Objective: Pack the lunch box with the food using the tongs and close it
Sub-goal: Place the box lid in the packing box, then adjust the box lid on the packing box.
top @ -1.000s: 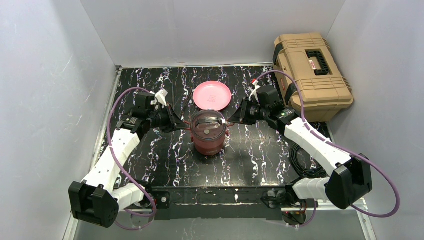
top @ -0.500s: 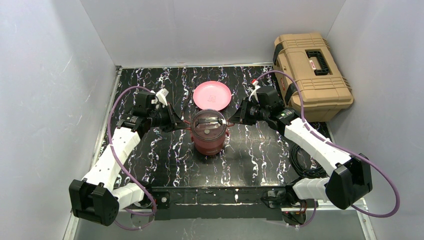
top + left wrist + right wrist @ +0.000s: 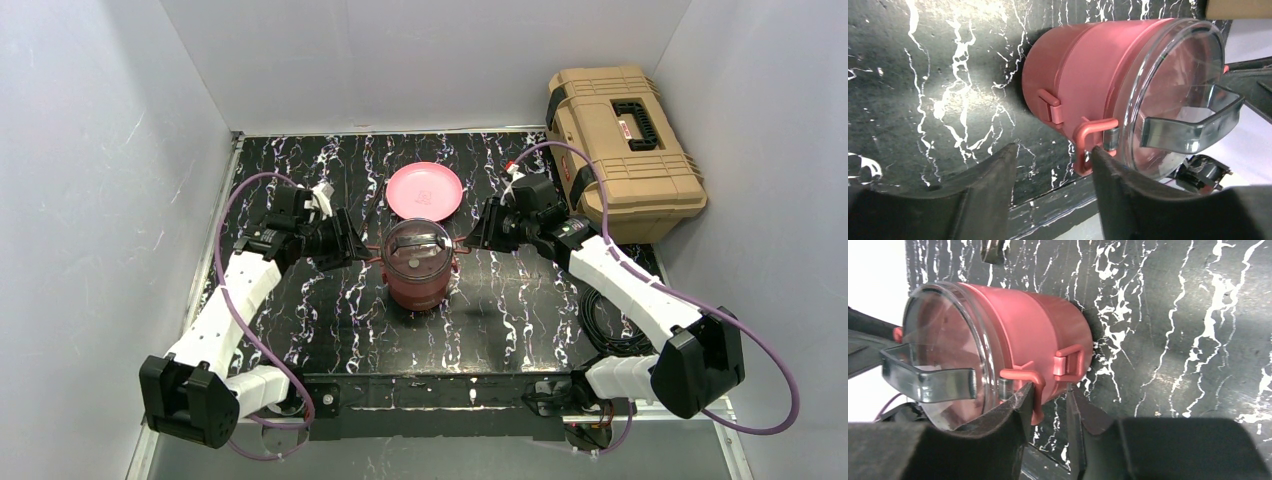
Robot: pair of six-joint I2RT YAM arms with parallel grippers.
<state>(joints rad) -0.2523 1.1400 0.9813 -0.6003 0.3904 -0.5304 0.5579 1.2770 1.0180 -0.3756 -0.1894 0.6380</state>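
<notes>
Lunch box (image 3: 418,268) stands upright, axis vertical.

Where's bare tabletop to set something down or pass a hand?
Free: black marbled table in front of maroon round lunch box; far-left corner beside flat pink plate. Crowded: left gripper and right gripper flank the box.

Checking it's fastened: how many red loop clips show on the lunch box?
2. One clip is on the left of the lunch box, by the left gripper; the other clip is on the right, at the right gripper. Others may be hidden.
</notes>
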